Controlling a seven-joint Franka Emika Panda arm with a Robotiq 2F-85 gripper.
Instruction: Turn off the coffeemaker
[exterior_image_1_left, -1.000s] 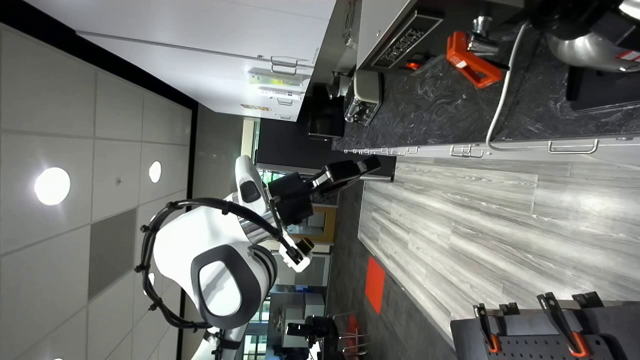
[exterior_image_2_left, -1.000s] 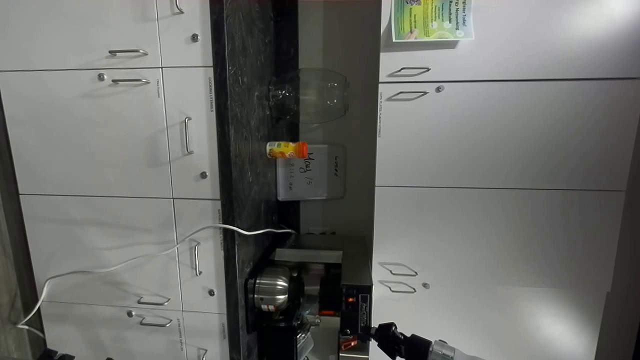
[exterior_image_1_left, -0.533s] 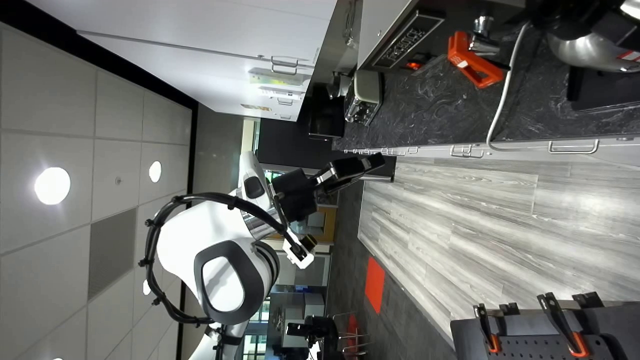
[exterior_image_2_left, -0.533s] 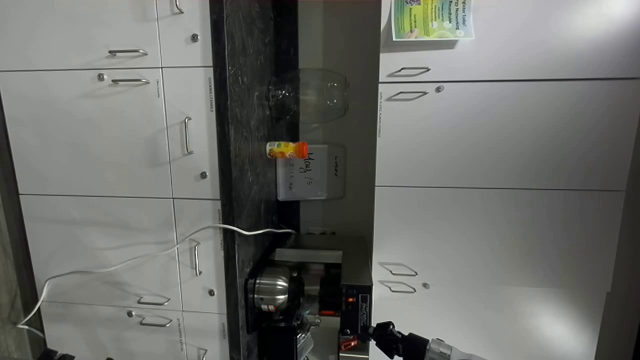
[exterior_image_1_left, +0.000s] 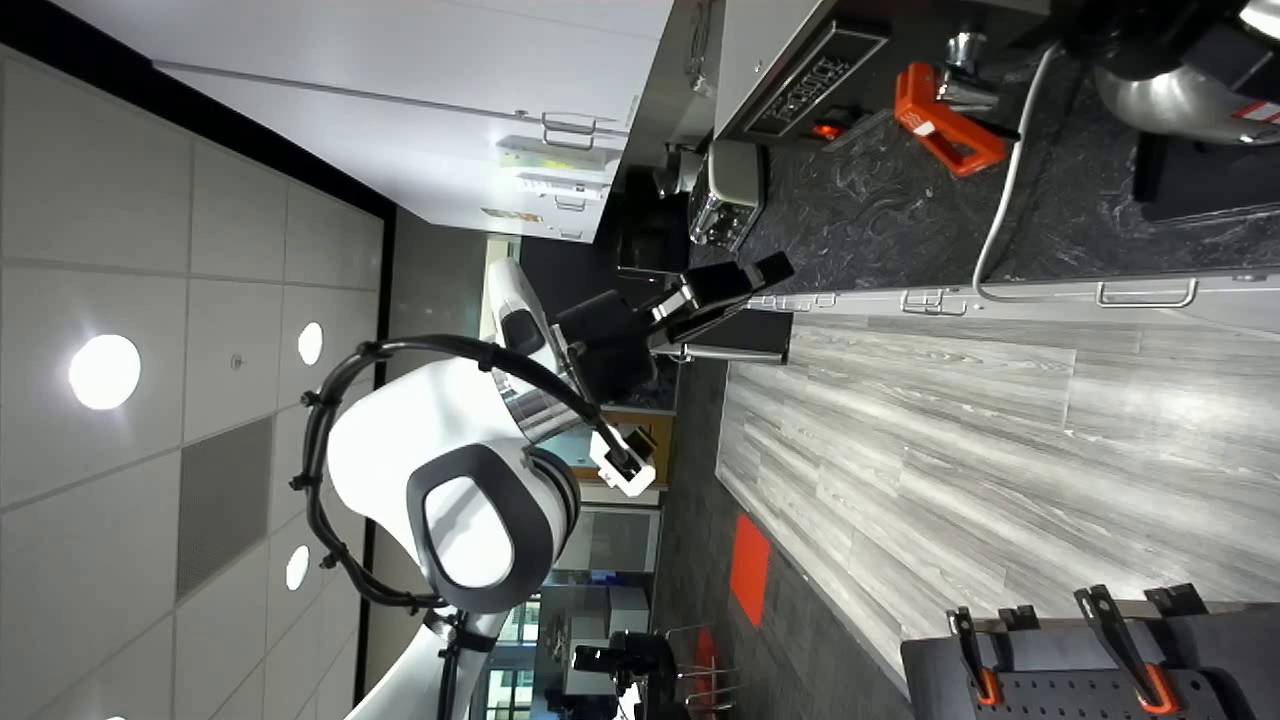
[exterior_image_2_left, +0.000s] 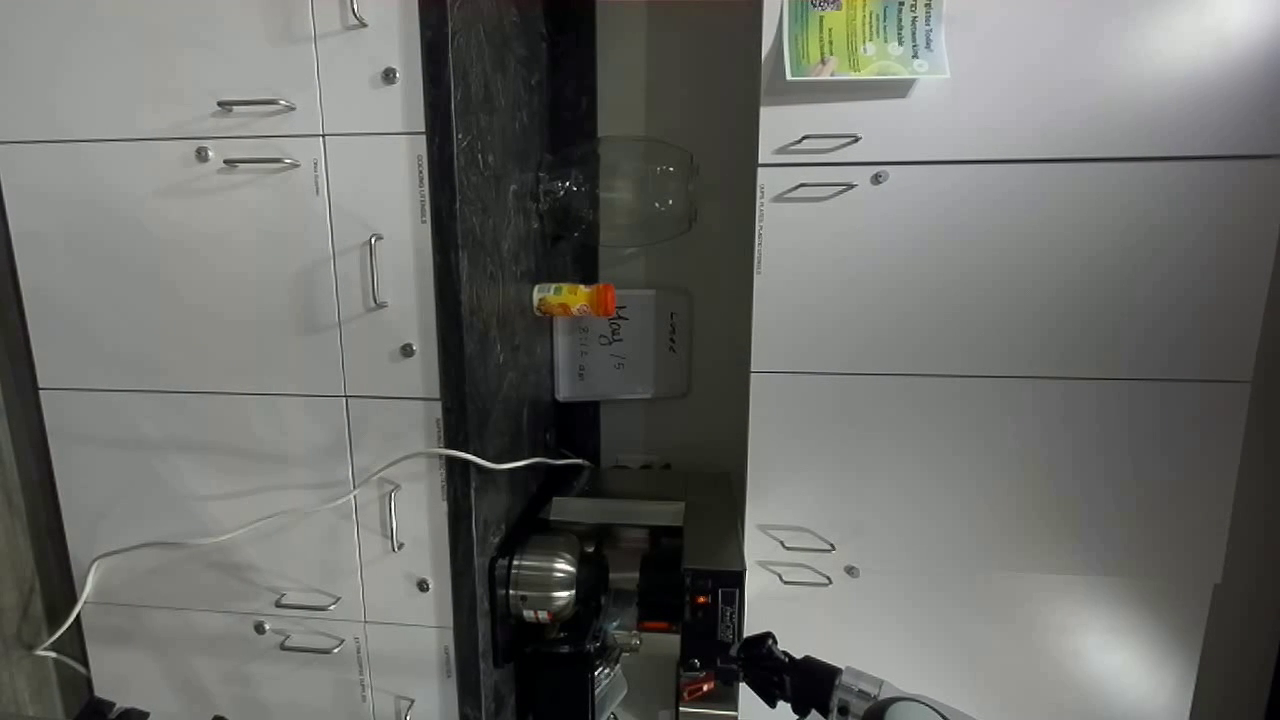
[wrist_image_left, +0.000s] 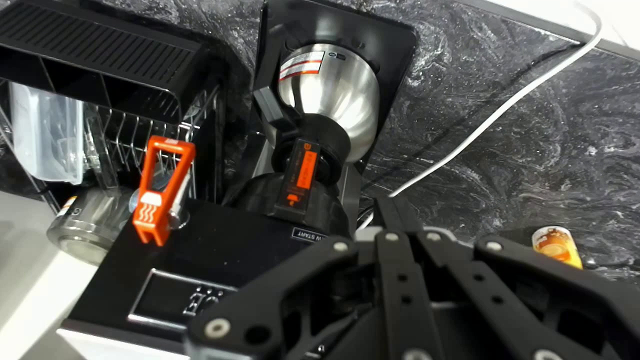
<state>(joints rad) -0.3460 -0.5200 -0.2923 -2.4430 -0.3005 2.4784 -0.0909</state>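
Black jointed gripper (wrist_image_left: 397, 215), tips together, partly hides the boxy black-and-silver coffeemaker (wrist_image_left: 225, 245) in the wrist view; a white cord (wrist_image_left: 525, 93) crosses the front edge of the marbled bench (wrist_image_left: 560, 150).

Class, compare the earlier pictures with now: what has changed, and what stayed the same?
In an exterior view, the pincer and white arm have moved up and rightward across the picture. Nothing was visibly grasped or released. The coffeemaker, its glowing orange light and the metal carafe stayed as they were.
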